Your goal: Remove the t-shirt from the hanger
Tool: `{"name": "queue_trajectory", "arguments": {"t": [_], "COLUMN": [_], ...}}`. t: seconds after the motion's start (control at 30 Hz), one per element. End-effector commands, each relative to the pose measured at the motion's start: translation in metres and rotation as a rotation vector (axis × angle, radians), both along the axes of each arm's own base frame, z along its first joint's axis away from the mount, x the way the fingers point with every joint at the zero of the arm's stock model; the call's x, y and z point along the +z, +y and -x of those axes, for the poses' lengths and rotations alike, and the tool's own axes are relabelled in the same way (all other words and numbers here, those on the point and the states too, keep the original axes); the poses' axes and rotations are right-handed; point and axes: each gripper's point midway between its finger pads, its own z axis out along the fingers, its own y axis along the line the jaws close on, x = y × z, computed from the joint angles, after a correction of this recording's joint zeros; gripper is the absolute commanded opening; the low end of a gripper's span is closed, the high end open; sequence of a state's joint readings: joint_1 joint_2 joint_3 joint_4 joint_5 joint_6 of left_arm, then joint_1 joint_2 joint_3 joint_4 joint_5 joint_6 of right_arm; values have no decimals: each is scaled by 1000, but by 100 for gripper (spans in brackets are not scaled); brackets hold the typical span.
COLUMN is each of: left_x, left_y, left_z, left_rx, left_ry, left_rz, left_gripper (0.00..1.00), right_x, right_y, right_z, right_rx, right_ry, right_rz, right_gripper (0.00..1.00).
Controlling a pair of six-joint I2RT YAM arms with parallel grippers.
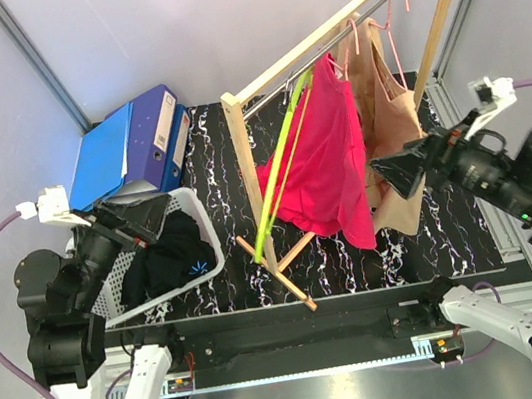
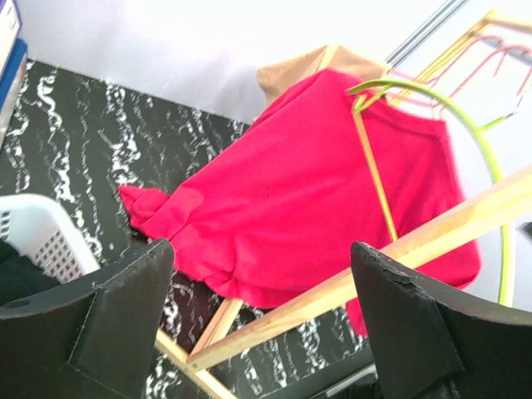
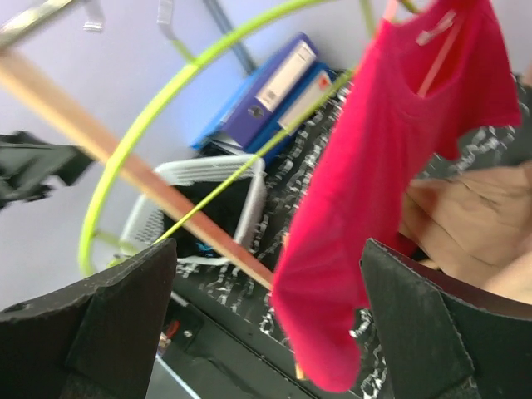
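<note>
On the rail of the wooden rack (image 1: 321,34), the red t-shirt (image 1: 326,165) is hung on a pink hanger (image 3: 438,56), between a bare green hanger (image 1: 280,162) and a tan garment (image 1: 382,90), its hem above the black marbled bench (image 1: 215,167). The left pincer (image 1: 153,220) is held wide and empty by the white basket (image 1: 208,229), well apart from the red t-shirt. The right pincer (image 1: 394,176) is spread wide with nothing gripped, just beside the tan garment.

Robot lab test cell.
Plain grey walls (image 1: 167,23) w/ alu rails (image 1: 43,68), 2 arms (image 1: 61,313) bolted at black marbled table (image 1: 215,197); props: wooden rack (image 1: 339,18), laundry basket (image 1: 207,231), binders (image 1: 148,127).
</note>
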State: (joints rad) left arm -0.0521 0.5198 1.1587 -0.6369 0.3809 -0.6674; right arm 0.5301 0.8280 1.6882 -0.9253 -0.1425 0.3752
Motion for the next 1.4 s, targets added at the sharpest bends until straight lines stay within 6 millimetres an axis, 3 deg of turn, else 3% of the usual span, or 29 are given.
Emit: {"name": "queue_trajectory", "arguments": {"t": [0.0, 0.17, 0.33, 0.47, 0.5, 0.57, 0.63, 0.73, 0.8, 1.0, 1.07, 1.1, 1.23, 1.37], "left_x": [42, 58, 62, 52, 46, 43, 36, 26, 22, 6, 2, 1, 5, 23], "left_y": [-6, -15, -29, -35, -36, -35, -35, -35, -34, -31, -29, -28, -26, -25], "left_z": [-6, -17, -29, -43, -45, -47, -47, -48, -48, -50, -52, -53, -55, -57], "left_rx": [-32, -86, -176, -214, -213, -209, -208, -207, -203, -178, -162, -156, -144, -141], "left_ry": [-104, -115, -112, -64, -48, -48, -36, -20, -12, 19, 25, 24, 15, -21], "left_rz": [48, 68, 120, 137, 137, 131, 130, 127, 125, 104, 96, 93, 86, 68], "left_gripper": [90, 90, 88, 86, 85, 85, 85, 84, 84, 83, 83, 83, 83, 83], "right_x": [-33, -56, -86, -95, -99, -96, -94, -83, -69, -31, -33, -25, -28, -47], "right_y": [6, 32, 31, 15, 12, 6, 6, 5, 2, -4, 1, 1, 13, 29], "right_z": [-38, -38, -50, -66, -69, -73, -74, -75, -76, -78, -85, -86, -101, -117], "right_rx": [-77, 51, 12, -104, -123, -160, -164, -165, -176, -192, -179, -178, -150, -111], "right_ry": [80, 111, 159, 136, 136, 108, 91, 45, 10, -70, -54, -68, -31, 29], "right_rz": [80, 62, 108, 142, 151, 151, 152, 150, 151, 178, 212, 215, 255, 293], "right_gripper": [98, 90, 82, 62, 50, 38, 20, 4, 0, 0, 0, 0, 0, 0]}}
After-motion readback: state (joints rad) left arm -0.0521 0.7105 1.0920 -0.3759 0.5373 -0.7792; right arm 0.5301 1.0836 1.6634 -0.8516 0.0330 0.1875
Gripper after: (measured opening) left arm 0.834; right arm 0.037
